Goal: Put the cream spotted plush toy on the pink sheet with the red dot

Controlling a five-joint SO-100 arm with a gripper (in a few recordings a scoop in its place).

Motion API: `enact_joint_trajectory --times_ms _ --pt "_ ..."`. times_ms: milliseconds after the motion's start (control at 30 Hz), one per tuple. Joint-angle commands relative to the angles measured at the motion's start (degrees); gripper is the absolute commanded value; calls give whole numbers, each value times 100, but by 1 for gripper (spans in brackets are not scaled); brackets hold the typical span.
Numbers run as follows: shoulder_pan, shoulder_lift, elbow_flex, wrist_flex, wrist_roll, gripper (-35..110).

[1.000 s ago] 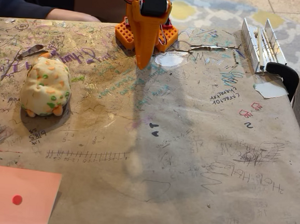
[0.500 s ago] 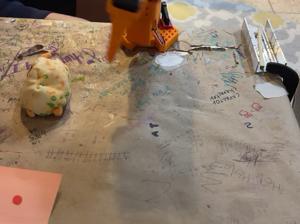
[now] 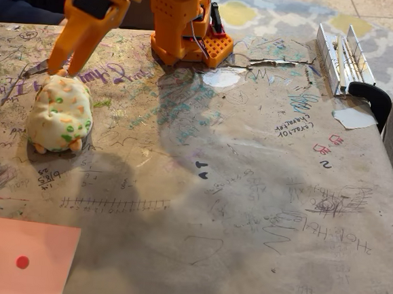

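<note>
In the fixed view the orange gripper (image 3: 61, 66) hangs with its fingers slightly spread, it seems, just above the cream spotted plush toy (image 3: 60, 114) near the table's (image 3: 246, 212) left edge, with bare scribbled tabletop between it and the pink sheet with the red dot (image 3: 24, 259) at the near-left corner

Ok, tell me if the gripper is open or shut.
Open: the gripper shows two orange fingers spread apart, with table visible between them, just above the cream spotted plush toy.
</note>
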Motion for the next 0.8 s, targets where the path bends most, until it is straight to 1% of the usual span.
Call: enact_joint_trajectory --times_ms 0,100,233,333,400,467,533,567,667,700,767 --pt "229 -2013 -1406 -35 -272 39" --pt "422 -2944 -2065 255 -387 39" --pt "466 -2707 -1854 158 -668 40" --pt "413 -2839 -1960 431 -826 38" --pt "334 -2927 -2083 650 -861 35" --pt "237 -2813 -2092 650 -589 30" --pt "-53 -2514 -2030 475 -105 30" --pt "-246 -2470 -2118 642 53 31" --pt "-510 -3085 -3076 2364 185 30" --pt "-439 -3278 -3217 2654 185 30" --pt "-255 -3489 -3182 2742 88 34"
